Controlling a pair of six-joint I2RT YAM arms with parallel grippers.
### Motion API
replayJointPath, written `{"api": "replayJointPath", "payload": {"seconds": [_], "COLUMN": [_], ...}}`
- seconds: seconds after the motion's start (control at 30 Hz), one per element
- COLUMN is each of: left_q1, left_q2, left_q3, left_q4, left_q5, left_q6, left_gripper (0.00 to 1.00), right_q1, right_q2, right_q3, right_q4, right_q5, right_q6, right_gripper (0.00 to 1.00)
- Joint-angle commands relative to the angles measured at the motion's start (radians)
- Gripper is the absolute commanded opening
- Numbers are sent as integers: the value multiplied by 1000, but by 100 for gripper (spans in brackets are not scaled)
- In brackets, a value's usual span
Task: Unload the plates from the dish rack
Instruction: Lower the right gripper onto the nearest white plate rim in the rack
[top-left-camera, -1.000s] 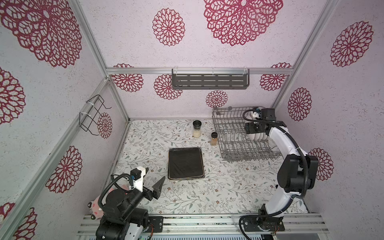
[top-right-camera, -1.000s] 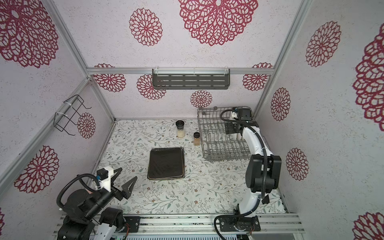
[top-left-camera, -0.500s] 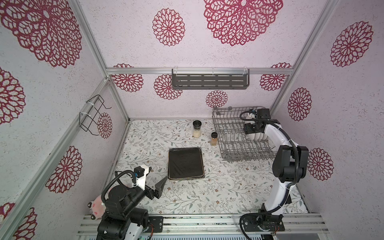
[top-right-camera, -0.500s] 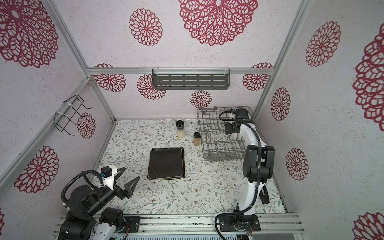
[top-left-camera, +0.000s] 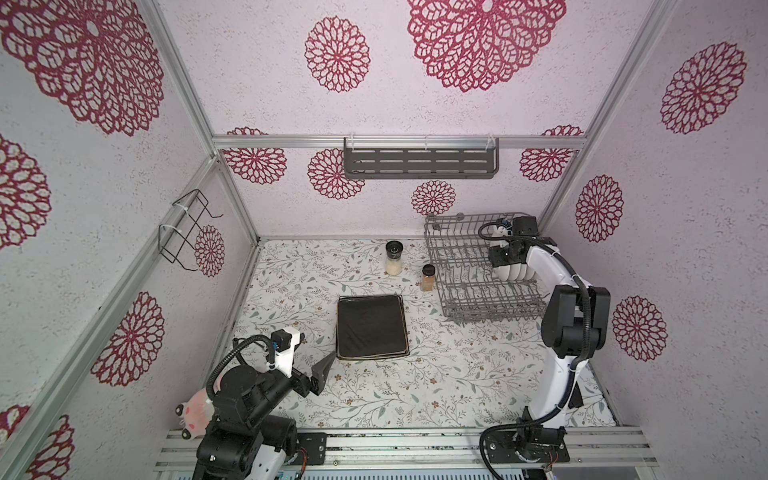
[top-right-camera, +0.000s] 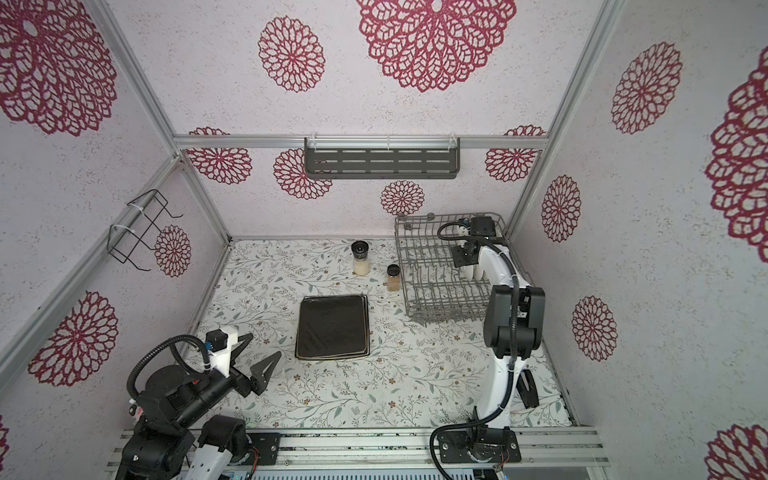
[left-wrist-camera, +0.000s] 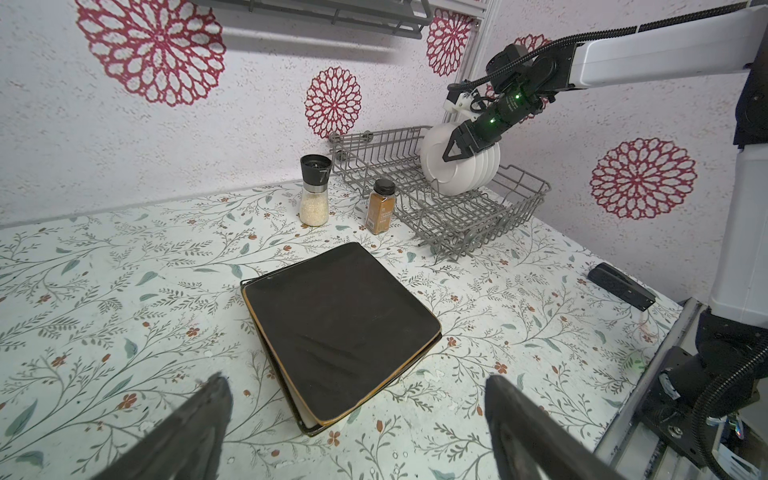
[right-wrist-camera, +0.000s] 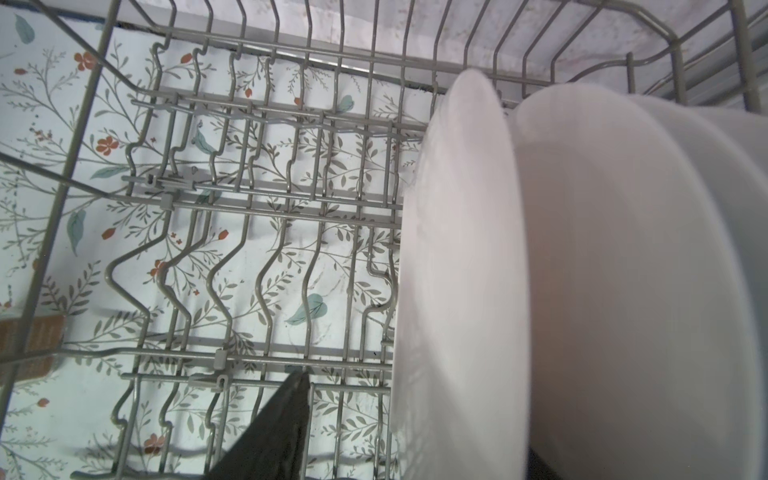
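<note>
The grey wire dish rack (top-left-camera: 490, 309) (top-right-camera: 440, 309) (left-wrist-camera: 515, 208) stands at the back right. Several round white plates (top-left-camera: 513, 272) (top-right-camera: 476, 272) (left-wrist-camera: 446, 166) stand upright in it. My right gripper (left-wrist-camera: 457, 151) is astride the front plate (right-wrist-camera: 461, 270). One finger (right-wrist-camera: 282, 424) stands clear of the plate's face and the other is hidden behind it, so the jaws are open. A stack of square plates (top-left-camera: 371, 326) (top-right-camera: 333, 326) (left-wrist-camera: 340, 320), black on top, lies mid-table. My left gripper (top-left-camera: 318, 347) (top-right-camera: 264, 345) hovers wide open and empty just before that stack.
A salt grinder (top-left-camera: 393, 257) and a spice jar (top-left-camera: 428, 277) stand left of the rack. A slotted shelf (top-left-camera: 419, 164) hangs on the back wall and a black wire holder (top-left-camera: 185, 230) on the left wall. A pink toy (top-left-camera: 195, 415) lies by the left arm's base.
The right gripper's jaws have narrowed around the front white plate, and that arm's elbow has swung left. The left gripper has edged slightly toward the square stack.
</note>
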Motion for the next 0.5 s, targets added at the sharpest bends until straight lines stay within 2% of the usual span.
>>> {"api": "replayJointPath", "payload": {"seconds": [0.0, 0.1, 0.47], "left_q1": [-8, -7, -9], "left_q2": [15, 15, 22], "left_q3": [-7, -8, -10], "left_q4": [22, 23, 24], "left_q5": [2, -2, 15], "left_q6": [32, 32, 33], "left_gripper": [97, 97, 97], "right_q1": [-15, -16, -29], "right_q2": [6, 16, 29], "right_q3": [39, 42, 57], "right_q4": [-6, -11, -20], "right_q5": [3, -1, -8], "right_q6": [5, 3, 1], "right_gripper": [52, 45, 35]}}
